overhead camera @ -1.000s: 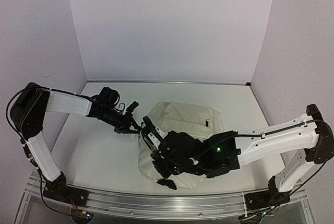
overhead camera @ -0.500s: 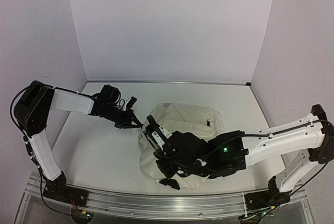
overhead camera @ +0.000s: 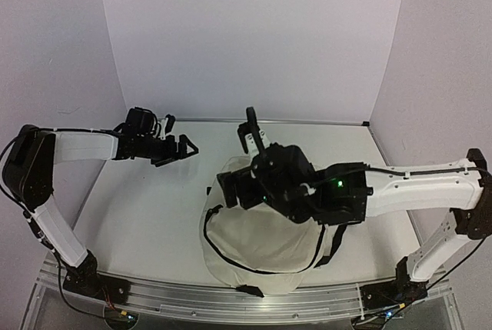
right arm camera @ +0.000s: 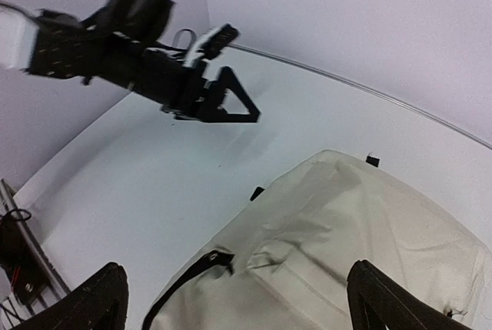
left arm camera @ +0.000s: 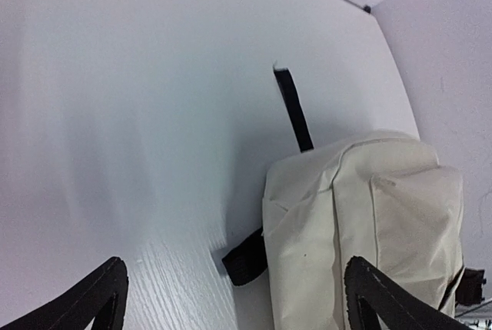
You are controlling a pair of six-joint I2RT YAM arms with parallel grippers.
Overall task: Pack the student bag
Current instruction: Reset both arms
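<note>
The student bag [overhead camera: 265, 241] is a cream fabric backpack lying flat on the white table, with a thin black strap [overhead camera: 219, 249] looped across it. In the left wrist view the student bag [left arm camera: 361, 215] lies lower right, a black strap [left arm camera: 294, 111] stretching away from it. My left gripper [overhead camera: 186, 148] hovers open to the left of the bag, holding nothing. My right gripper [overhead camera: 231, 189] hangs open above the bag's far end, also holding nothing. The right wrist view looks down on the student bag [right arm camera: 346, 230] between open fingers [right arm camera: 104, 295], with the left gripper [right arm camera: 227, 103] beyond.
The white table [overhead camera: 146, 215] is boxed in by white walls on three sides. An aluminium rail [overhead camera: 246, 301] with both arm bases runs along the near edge. A short black tab [left arm camera: 247, 259] sticks out from the bag's side.
Both grippers have opened and pulled away from the bag. The left one moved back and left; the right one rose toward the bag's far end. The bag's black strap now shows.
</note>
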